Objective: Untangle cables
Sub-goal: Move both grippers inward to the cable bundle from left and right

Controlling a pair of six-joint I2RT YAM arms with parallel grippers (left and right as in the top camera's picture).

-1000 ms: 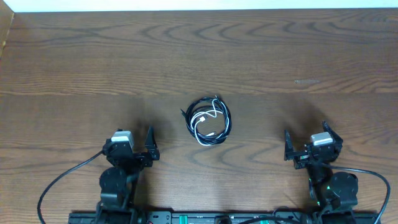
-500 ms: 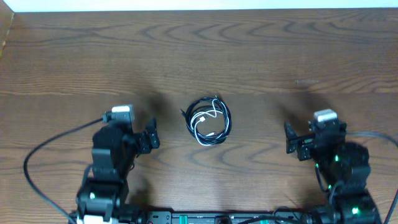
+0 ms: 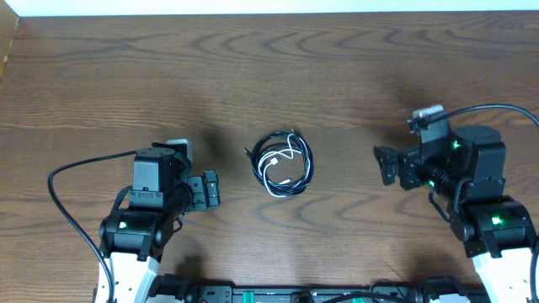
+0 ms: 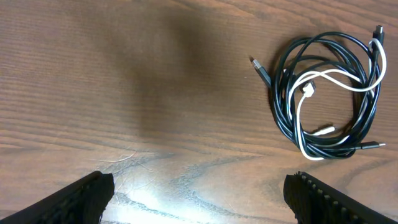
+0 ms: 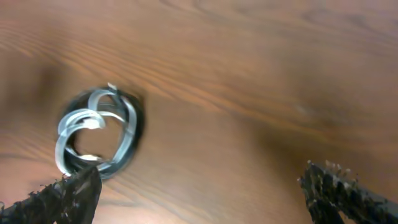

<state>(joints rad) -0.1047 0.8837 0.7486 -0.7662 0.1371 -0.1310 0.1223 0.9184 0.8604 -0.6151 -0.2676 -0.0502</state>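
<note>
The cables (image 3: 283, 164) lie in one coiled bundle at the middle of the wooden table: long black cords looped round with a shorter white one among them. In the left wrist view the bundle (image 4: 326, 99) is at the upper right, with small plug ends sticking out. In the blurred right wrist view it (image 5: 99, 134) sits at the left. My left gripper (image 3: 209, 189) is open and empty, left of the bundle and apart from it. My right gripper (image 3: 386, 166) is open and empty, right of the bundle and apart from it.
The thick black arm wires trail over the table at the left (image 3: 63, 181) and right (image 3: 497, 109). The table's far edge (image 3: 269, 12) meets a white wall. Bare wood surrounds the bundle on all sides.
The right arm has lifted and moved forward from the near edge. The left gripper has shifted slightly right, the right gripper up and left, both toward the bundle. The cables have not moved.
</note>
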